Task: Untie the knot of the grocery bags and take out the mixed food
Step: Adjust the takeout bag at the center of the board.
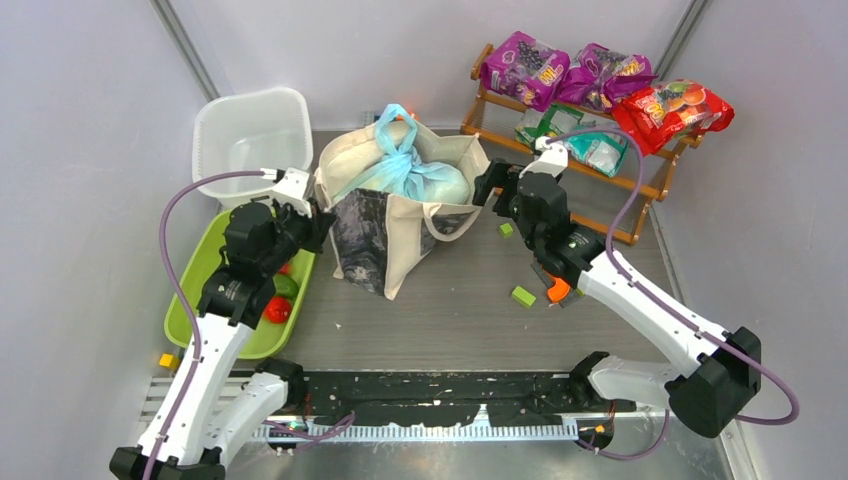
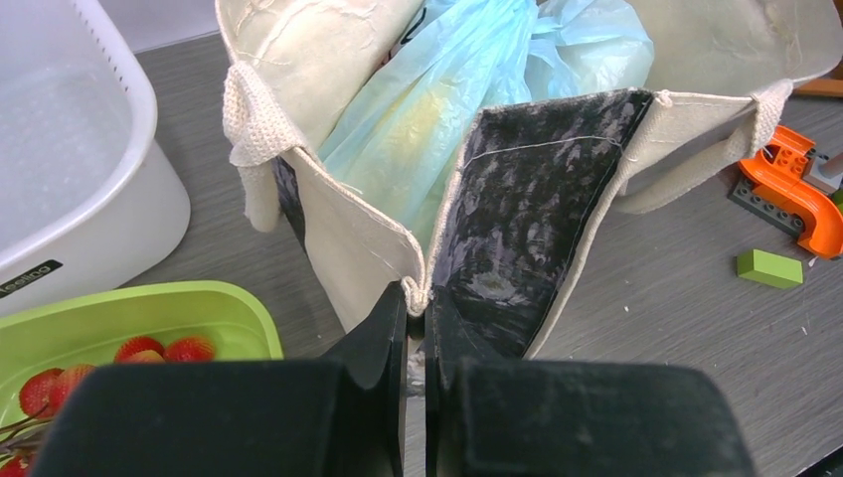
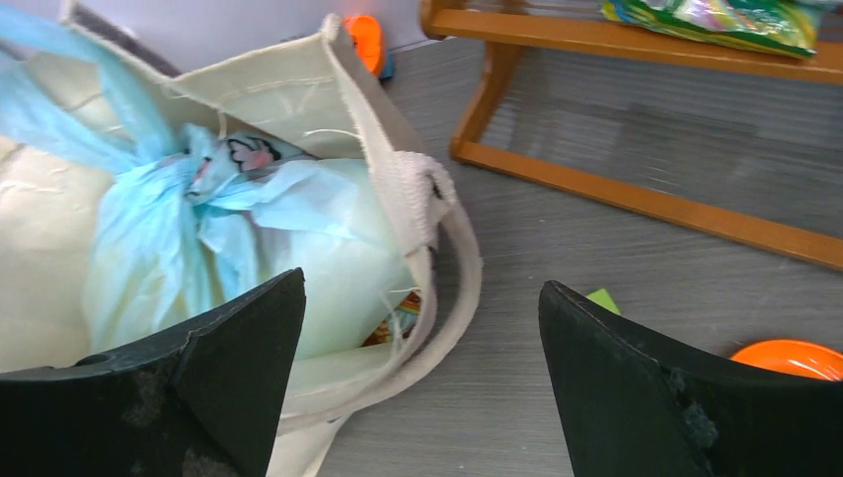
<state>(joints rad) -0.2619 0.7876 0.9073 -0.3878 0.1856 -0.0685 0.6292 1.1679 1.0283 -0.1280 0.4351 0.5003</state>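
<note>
The cream canvas tote point(image 1: 385, 235) stands mid-table with the tied light-blue bag point(image 1: 415, 178) inside it. The knot point(image 1: 398, 140) sticks up above the tote's mouth and shows as a bunched twist point(image 3: 199, 174) in the right wrist view. My left gripper point(image 2: 418, 308) is shut on the corner seam of the tote's rim point(image 2: 422, 293), at the tote's left side point(image 1: 318, 215). The right gripper point(image 3: 420, 288) hangs open just off the tote's right edge, over its loop handle point(image 3: 457, 268), touching nothing. A colourful packet point(image 3: 403, 318) peeks out under the blue bag.
A white tub point(image 1: 250, 135) stands back left. Before it is a green tray point(image 1: 200, 290) with red and green fruits point(image 1: 278, 300). A wooden rack point(image 1: 600, 150) at the back right carries purple, teal and red packets. Small green blocks point(image 1: 523, 296) and an orange toy point(image 1: 558, 290) lie near the right arm.
</note>
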